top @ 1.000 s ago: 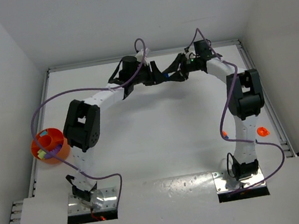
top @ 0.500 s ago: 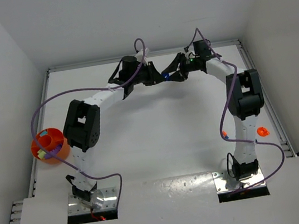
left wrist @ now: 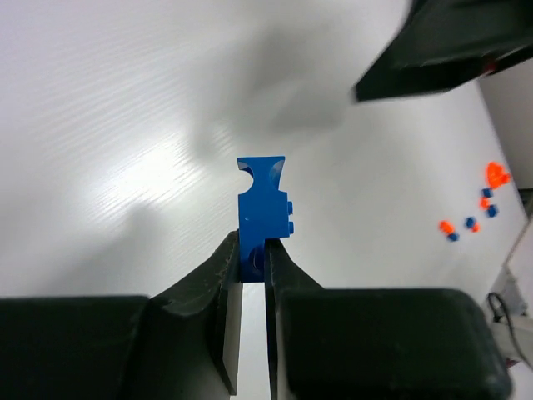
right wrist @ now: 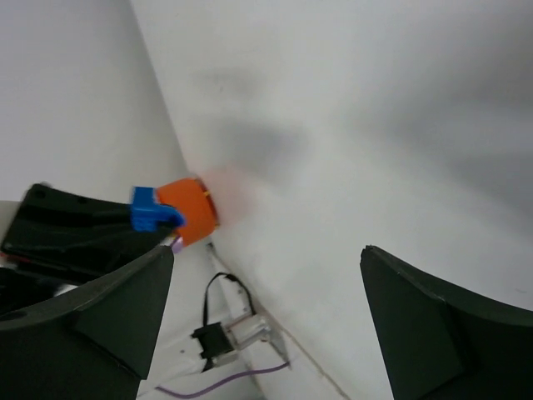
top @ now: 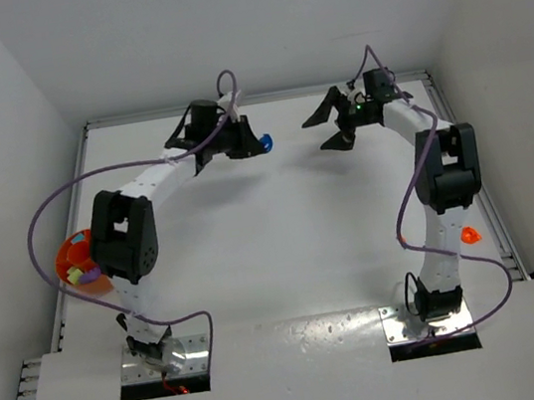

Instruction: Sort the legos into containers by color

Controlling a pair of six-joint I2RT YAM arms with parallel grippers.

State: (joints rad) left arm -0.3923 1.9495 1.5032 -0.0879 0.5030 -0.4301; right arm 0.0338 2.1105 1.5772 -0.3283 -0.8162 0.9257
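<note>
Far centre, the left gripper (left wrist: 252,250) pinches a small blue plastic brick (left wrist: 262,196), ready for sorting. The right gripper (top: 325,130) gapes wide, empty.

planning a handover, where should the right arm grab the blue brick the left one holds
Probably the notched free end of the blue brick, approached head-on from opposite the left fingers. They pinch only its lower end, so the upper half stands clear; the right fingers are wide open.
</note>
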